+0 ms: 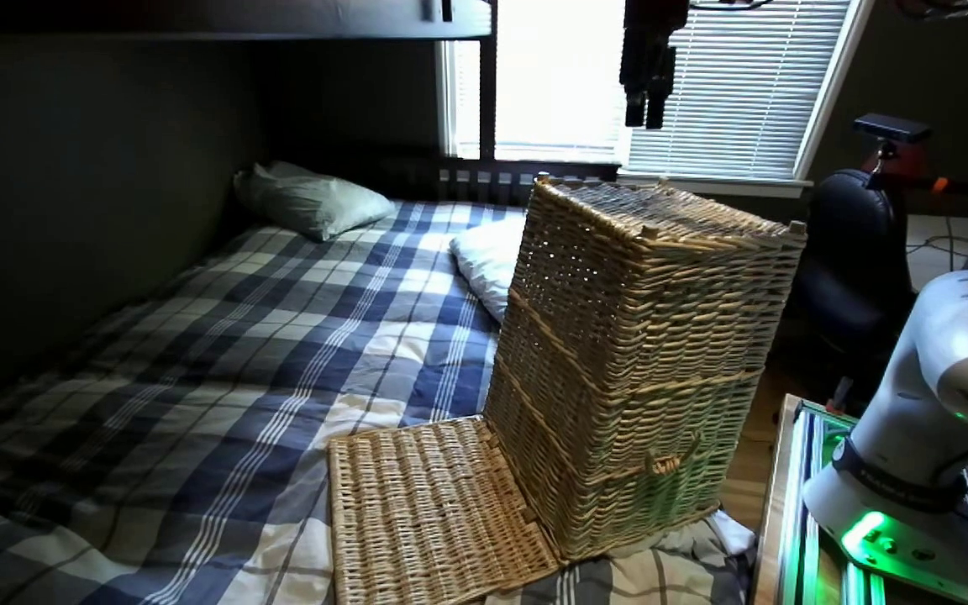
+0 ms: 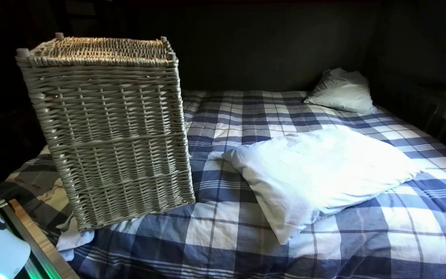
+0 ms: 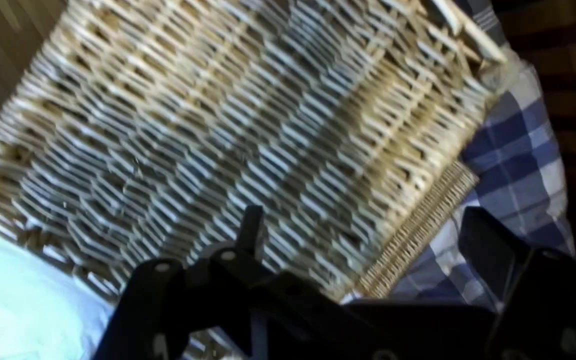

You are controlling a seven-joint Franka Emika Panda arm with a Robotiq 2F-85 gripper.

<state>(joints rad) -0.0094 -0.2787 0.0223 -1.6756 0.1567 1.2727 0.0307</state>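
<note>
A tall wicker basket (image 1: 660, 353) stands on the bed with short pegs at its upper corners, in both exterior views. From its lower edge a flat wicker lid (image 1: 434, 504) spreads over the bedding. My black gripper (image 1: 645, 113) hangs above the basket's top face, apart from it, pointing down. In the wrist view the woven top (image 3: 208, 125) fills much of the picture beneath the gripper (image 3: 365, 220). Its fingers stand wide apart with nothing between them. A strip of the lid (image 3: 418, 230) shows past the basket's edge. The gripper is out of frame in an exterior view (image 2: 110, 128).
Plaid bedding (image 1: 282, 353) lies around the basket. A white pillow (image 2: 319, 166) rests beside it and a greyer pillow (image 2: 341, 91) is farther back. White cloth (image 2: 72, 238) sticks out at the basket's base. An upper bunk (image 1: 223, 18) overhangs the bed, with window blinds (image 1: 736, 101) behind.
</note>
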